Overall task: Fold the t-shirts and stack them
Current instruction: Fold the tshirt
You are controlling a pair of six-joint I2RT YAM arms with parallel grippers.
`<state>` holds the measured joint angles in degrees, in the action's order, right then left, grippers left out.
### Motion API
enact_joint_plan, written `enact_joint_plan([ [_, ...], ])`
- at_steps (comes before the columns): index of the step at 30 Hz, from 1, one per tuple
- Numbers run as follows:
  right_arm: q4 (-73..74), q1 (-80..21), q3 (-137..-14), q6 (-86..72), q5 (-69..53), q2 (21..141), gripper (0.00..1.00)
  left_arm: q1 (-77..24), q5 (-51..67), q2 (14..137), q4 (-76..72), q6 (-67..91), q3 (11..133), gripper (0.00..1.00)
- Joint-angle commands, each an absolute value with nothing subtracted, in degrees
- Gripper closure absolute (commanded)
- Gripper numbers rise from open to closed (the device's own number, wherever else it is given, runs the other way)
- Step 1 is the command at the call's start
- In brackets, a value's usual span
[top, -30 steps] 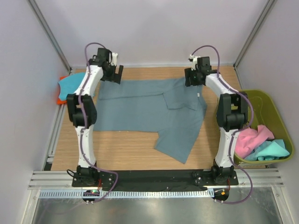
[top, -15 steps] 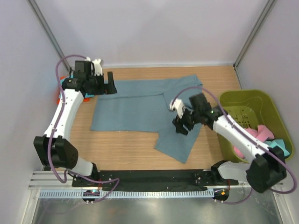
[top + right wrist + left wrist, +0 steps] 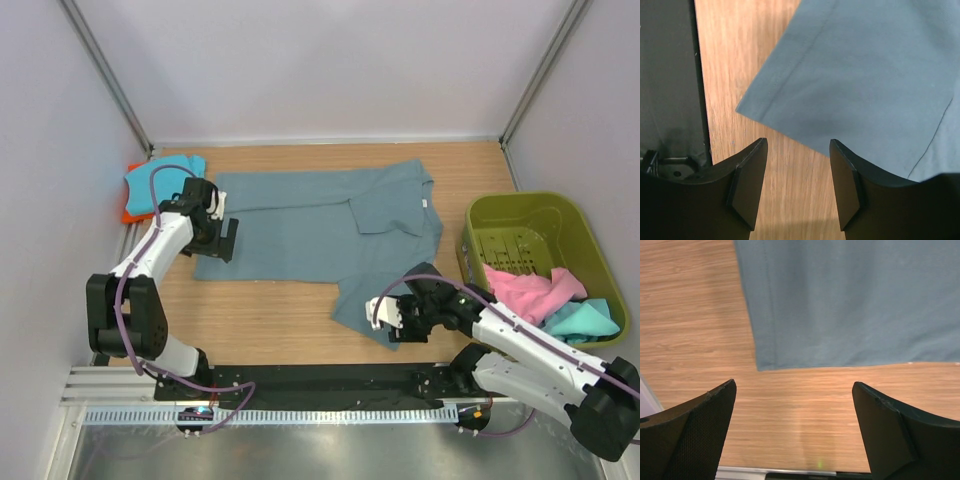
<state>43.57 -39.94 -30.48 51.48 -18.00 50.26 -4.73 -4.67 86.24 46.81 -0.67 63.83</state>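
Observation:
A large blue-grey t-shirt [image 3: 300, 225] with a small white label [image 3: 425, 205] lies spread on the wooden table, one flap reaching toward the front edge. My left gripper [image 3: 226, 238] stands open at the shirt's front left corner. In the left wrist view that corner [image 3: 760, 365] lies just ahead of the wide-apart gripper [image 3: 794, 405], which has only bare wood between its fingers. My right gripper [image 3: 386, 316] is open at the front flap's tip. In the right wrist view the gripper [image 3: 797, 155] holds nothing, and the shirt's edge [image 3: 790, 122] lies just past it.
A folded turquoise t-shirt [image 3: 165, 178] rests on an orange one [image 3: 130, 212] at the back left. An olive-green basket [image 3: 500, 215] at the right holds a pink t-shirt [image 3: 525, 295] and a turquoise one [image 3: 580, 320]. The black base plate [image 3: 665, 75] borders the front edge.
Both arms have come forward from the back of the table. The left went down to the shirt's front left corner; the right swept to the front flap. The shirt's back right part shifted slightly.

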Motion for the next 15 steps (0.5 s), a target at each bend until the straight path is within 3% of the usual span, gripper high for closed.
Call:
enact_joint_plan([
  [1,42.1,-41.9,-29.4,58.6,-16.5,47.6,0.42,-4.6,-11.9,83.4,40.4,-4.0,62.3,0.01],
  [6,41.2,-45.3,-28.8,58.5,-17.7,47.0,0.43,-4.5,-12.1,84.2,38.0,-5.3,61.2,0.06],
  [15,43.2,-53.3,-30.3,53.4,-20.3,52.3,0.46,-4.0,-13.2,87.7,38.0,-4.1,64.5,0.07],
])
